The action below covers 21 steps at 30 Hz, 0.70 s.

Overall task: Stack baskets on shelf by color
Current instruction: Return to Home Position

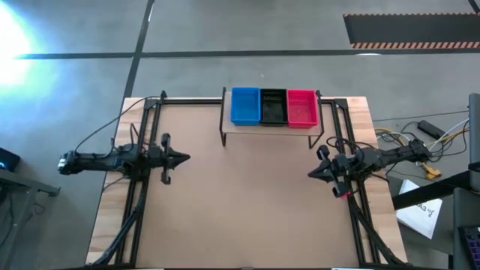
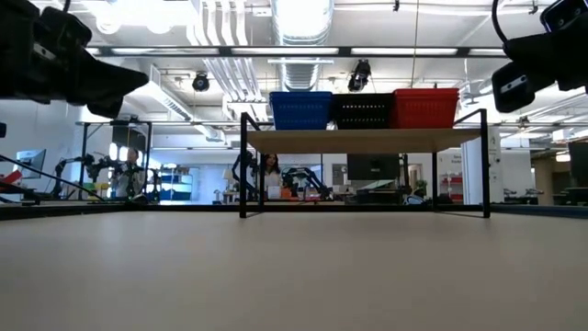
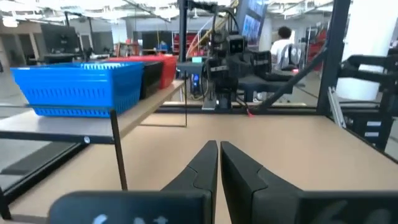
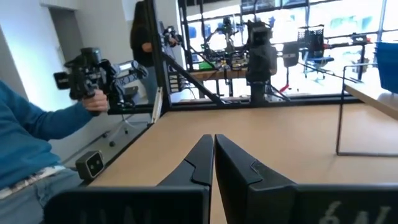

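Observation:
Three mesh basket stacks stand side by side on the shelf (image 1: 270, 124) at the table's far edge: blue (image 1: 245, 105) on the left, black (image 1: 273, 106) in the middle, red (image 1: 301, 107) on the right. The low view shows them on the plank top: blue (image 2: 300, 109), black (image 2: 362, 111), red (image 2: 425, 108). My left gripper (image 1: 187, 157) hovers at the table's left side, shut and holding nothing; its shut fingertips (image 3: 219, 146) show in its wrist view beside the blue basket (image 3: 81, 87). My right gripper (image 1: 310, 174) hovers at the right side, also shut (image 4: 213, 138) and holding nothing.
The brown table surface (image 1: 240, 210) lies between the two arms and in front of the shelf. Black frame rails (image 1: 142, 195) run along the left and right sides. A person in a blue sleeve (image 4: 37, 124) holding a hand-held device is beside the table in the right wrist view.

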Each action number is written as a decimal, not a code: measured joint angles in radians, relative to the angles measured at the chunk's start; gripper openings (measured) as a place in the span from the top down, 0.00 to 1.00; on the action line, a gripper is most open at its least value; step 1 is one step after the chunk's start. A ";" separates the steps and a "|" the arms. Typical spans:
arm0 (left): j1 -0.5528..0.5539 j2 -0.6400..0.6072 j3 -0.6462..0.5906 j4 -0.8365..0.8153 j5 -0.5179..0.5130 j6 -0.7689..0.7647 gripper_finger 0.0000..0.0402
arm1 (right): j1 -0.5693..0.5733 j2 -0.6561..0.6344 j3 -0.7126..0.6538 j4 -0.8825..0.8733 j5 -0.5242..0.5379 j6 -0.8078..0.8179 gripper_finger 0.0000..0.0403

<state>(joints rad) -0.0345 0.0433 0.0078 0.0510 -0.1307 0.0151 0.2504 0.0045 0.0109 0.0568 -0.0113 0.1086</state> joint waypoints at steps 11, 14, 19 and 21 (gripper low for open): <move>0.000 0.101 -0.002 -0.010 0.001 -0.007 0.99 | 0.000 0.022 0.000 -0.022 0.131 0.027 0.98; 0.000 0.125 -0.002 -0.011 0.001 -0.008 0.99 | 0.000 0.022 0.000 -0.025 0.108 0.025 0.98; 0.000 0.158 -0.002 -0.011 0.001 -0.008 0.99 | -0.025 0.012 0.007 -0.055 0.098 0.020 0.98; 0.000 0.169 -0.003 -0.010 0.001 -0.008 0.99 | -0.047 -0.004 0.013 -0.076 0.074 0.021 0.98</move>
<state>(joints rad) -0.0349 0.2124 0.0051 0.0410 -0.1299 0.0074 0.2039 0.0009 0.0242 -0.0197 0.0623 0.1299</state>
